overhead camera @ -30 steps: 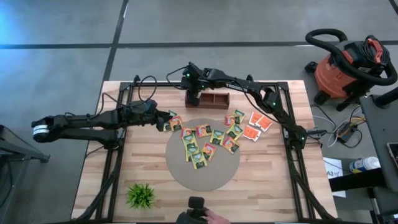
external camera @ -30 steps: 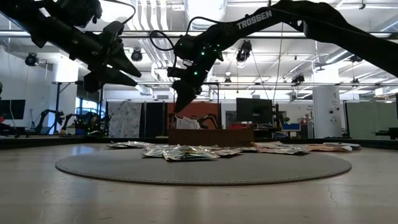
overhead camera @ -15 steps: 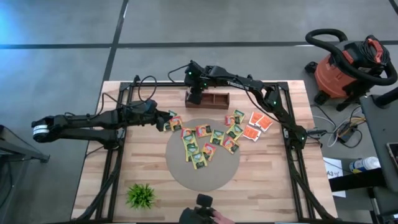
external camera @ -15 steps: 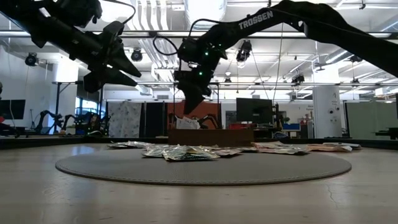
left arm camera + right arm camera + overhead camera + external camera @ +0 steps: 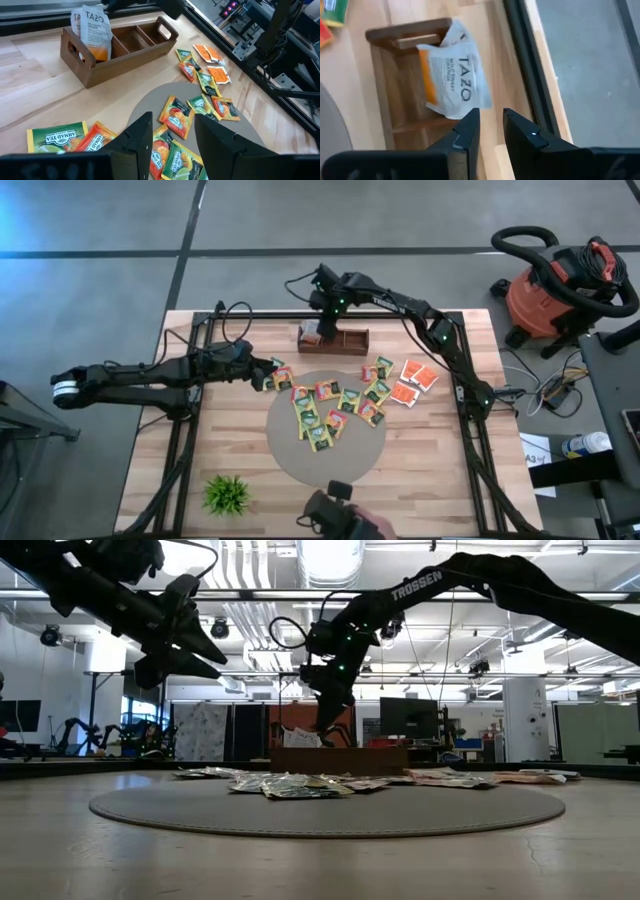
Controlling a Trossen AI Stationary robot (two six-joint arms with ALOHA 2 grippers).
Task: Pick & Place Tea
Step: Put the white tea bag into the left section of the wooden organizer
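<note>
Up at the 12 o'clock edge of the table point(image 5: 240, 450), the right claw point(image 5: 322, 330) hangs above the wooden box point(image 5: 333, 338), over its 9 o'clock end. Its fingers point(image 5: 467, 131) stand a narrow gap apart with nothing between them. In that end compartment, 2 white Tazo sachets point(image 5: 92, 31) stand upright and lean against each other, poking above the box's rim; the other compartments seen from the left wrist hold nothing.

The left claw point(image 5: 268, 374) hovers between 10 and 11 o'clock of the round grey mat point(image 5: 325, 455), clear of the surface in the low view. Its fingers point(image 5: 137, 137) are partly open and grip nothing. Just below it, off the mat's edge, lie 2 sachets, 1 green and 1 orange-red point(image 5: 75, 137).

The tea sachets point(image 5: 325, 410) lie flat and scattered, partly overlapping, across the 12 o'clock half of the mat, mostly yellow-green with fruit pictures. A few more trail off towards 2 o'clock, where 3 orange sachets point(image 5: 412, 380) rest on bare wood.

A small green plant point(image 5: 227, 493) stands near the table's 7 o'clock corner. At the 6 o'clock edge, a person's hand point(image 5: 365, 525) holds a dark object. On the floor past the 2 o'clock corner sits an orange shop vacuum point(image 5: 555, 290).
</note>
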